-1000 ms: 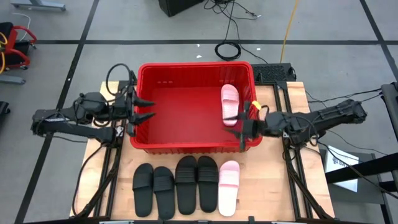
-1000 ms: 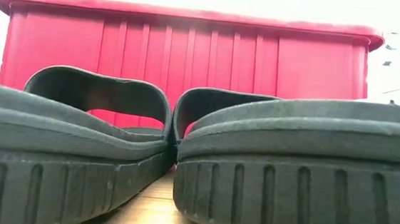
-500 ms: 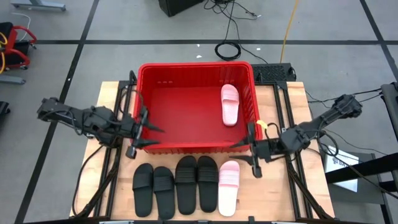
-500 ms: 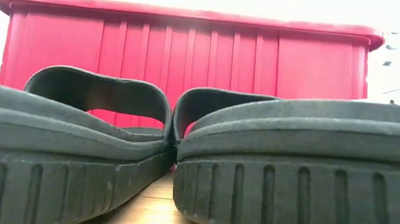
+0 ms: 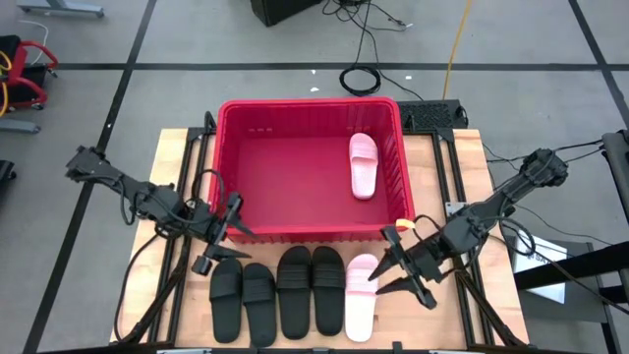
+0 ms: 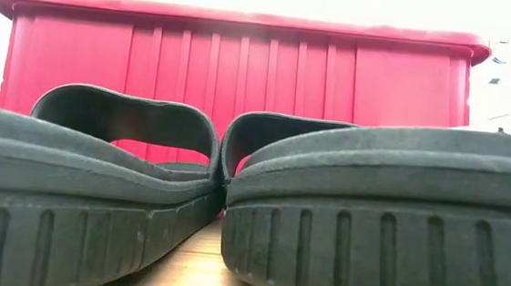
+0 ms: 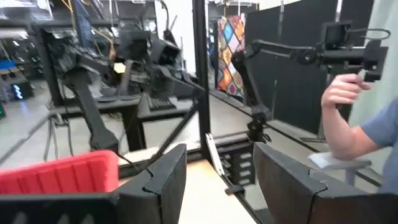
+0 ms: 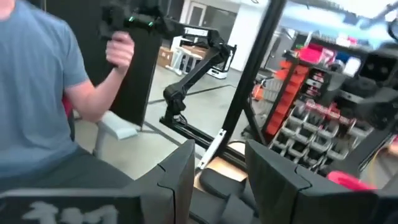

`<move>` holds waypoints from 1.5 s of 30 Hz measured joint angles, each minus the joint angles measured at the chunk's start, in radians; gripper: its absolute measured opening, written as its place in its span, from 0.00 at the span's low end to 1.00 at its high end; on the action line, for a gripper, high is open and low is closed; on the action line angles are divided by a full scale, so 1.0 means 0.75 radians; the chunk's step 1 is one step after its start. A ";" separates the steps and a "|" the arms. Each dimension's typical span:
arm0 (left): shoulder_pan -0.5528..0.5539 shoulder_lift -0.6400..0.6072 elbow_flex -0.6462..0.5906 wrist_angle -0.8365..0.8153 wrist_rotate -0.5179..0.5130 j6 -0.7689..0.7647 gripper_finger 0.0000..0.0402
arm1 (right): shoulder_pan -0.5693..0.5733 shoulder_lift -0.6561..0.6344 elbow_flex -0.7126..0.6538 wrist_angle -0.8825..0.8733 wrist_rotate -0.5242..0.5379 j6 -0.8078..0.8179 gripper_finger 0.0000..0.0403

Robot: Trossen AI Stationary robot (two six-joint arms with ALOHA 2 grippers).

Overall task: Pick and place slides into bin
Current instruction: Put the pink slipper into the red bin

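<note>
We take the bin point(image 5: 300, 187) as our landmark: the big red crate sits on the wooden table point(image 5: 491, 305) toward its far edge, and in the low view its ribbed front wall point(image 6: 243, 69) fills the background behind two black soles. Inside the bin, against its right-hand wall, lies one pale pink slide point(image 5: 363, 164), toe strap toward the far side. On the bare table just in front of the bin's near wall five more slides lie side by side in a row: a black pair point(image 5: 243, 301) below the bin's left half, a second black pair point(image 5: 311, 291) below its middle, and a pink slide point(image 5: 361, 296) below its right half. Our left gripper point(image 5: 221, 236) hangs just off the bin's front left corner, above the first black pair; its fingers point(image 7: 163, 180) stand apart with nothing between them, as the left wrist view shows. Our right gripper point(image 5: 385, 277) is just off the bin's front right corner, high above the pink slide on the table, fingers point(image 8: 177, 171) likewise spread and holding nothing. Beyond the table, in both wrist views, a person point(image 8: 43, 93) in a blue shirt sits with a raised hand point(image 7: 343, 93) on a dark handle
</note>
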 joint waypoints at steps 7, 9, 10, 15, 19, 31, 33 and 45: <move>-0.134 0.056 0.000 -0.070 -0.061 0.029 0.47 | 0.003 0.082 -0.038 0.193 0.021 0.096 0.32; -0.178 0.085 0.000 -0.046 -0.103 0.031 0.47 | 0.024 0.111 -0.031 0.221 0.110 0.102 0.32; -0.196 0.097 0.000 -0.031 -0.128 0.030 0.47 | 0.037 0.127 -0.020 0.194 0.184 0.116 0.32; -0.289 0.117 0.000 -0.025 -0.289 0.050 0.47 | 0.122 0.214 0.117 0.003 0.408 0.196 0.32; -0.350 0.111 0.019 -0.033 -0.416 0.015 0.47 | 0.227 0.337 0.280 -0.143 0.601 0.188 0.32; -0.533 0.112 0.065 -0.079 -0.518 0.000 0.47 | 0.326 0.657 0.667 -0.643 0.962 0.447 0.32; -0.548 0.112 0.065 -0.099 -0.550 -0.001 0.47 | 0.321 0.673 0.667 -0.719 0.998 0.522 0.32; -0.606 0.093 0.065 -0.118 -0.605 -0.005 0.47 | 0.293 0.735 0.668 -1.052 0.944 0.898 0.32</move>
